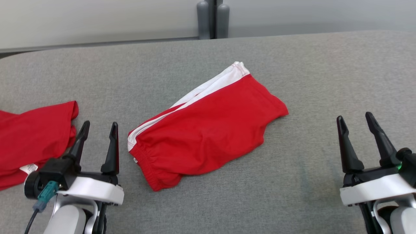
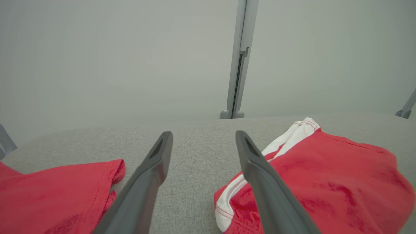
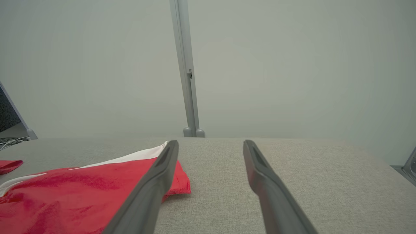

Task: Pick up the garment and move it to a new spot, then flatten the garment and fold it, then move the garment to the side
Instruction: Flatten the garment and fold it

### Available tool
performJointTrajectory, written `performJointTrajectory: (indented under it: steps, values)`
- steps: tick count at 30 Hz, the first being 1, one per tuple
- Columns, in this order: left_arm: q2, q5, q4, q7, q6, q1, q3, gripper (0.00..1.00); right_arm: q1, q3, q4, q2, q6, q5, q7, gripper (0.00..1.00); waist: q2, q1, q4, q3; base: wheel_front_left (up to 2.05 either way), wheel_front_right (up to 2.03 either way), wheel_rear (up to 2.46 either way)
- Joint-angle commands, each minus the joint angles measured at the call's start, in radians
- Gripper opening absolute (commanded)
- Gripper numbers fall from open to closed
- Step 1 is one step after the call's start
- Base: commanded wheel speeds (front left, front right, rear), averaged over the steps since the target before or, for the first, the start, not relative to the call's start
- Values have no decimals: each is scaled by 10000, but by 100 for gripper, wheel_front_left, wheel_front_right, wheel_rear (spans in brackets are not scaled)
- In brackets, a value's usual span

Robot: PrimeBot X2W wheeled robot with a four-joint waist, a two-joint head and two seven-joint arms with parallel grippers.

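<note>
Head view, red shorts (image 1: 208, 126): lying rumpled mid-table, untouched, between both arms.
Head view, left gripper (image 1: 100, 124): fingers spread, empty, just beside the waistband; right gripper (image 1: 354, 117) likewise spread and empty, well apart from the hem.
Left wrist view, risk: second red garment (image 2: 58, 191) lies near on the left; a wide reach could, I reckon, snag it too.
Right wrist view, room: bare grey table (image 3: 325, 182) runs on rightward, far edge beyond, so there's plenty of space for laying flat.

Red white-striped shorts (image 1: 208, 128) lie folded, mid-table.
</note>
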Motion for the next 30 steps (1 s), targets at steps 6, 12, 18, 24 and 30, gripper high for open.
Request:
performJointTrajectory:
  steps: [6, 12, 18, 24, 30]
  values:
    - [-137, 118, -207, 1, -161, -864, -49, 100, -945, -181, 352, -424, -2, -167, 408, 100, 0, 0, 865, 999, 0, 0, 0]
    - [-614, 280, -174, 1, -534, -1669, -122, 100, -2699, 423, 2214, -1131, -3, -256, 1054, 100, 0, 0, 1927, 2071, 0, 0, 0]
    - [-948, 548, 49, 1, -835, -1869, 12, 100, -3769, 1296, 3845, -1365, -5, 64, 2174, 100, 0, 0, 2210, 2376, 0, 0, 0]
    - [-1189, 765, 166, 0, -1035, -1941, 228, 100, -4052, 1484, 4473, -1290, -2, 135, 3097, 100, 0, 0, 2175, 2385, 0, 0, 0]
    - [-1296, 939, 235, 1, -1154, -1897, 389, 100, -4058, 1442, 4441, -1004, -6, 167, 3564, 0, 0, 0, 2026, 2328, 0, 0, 0]
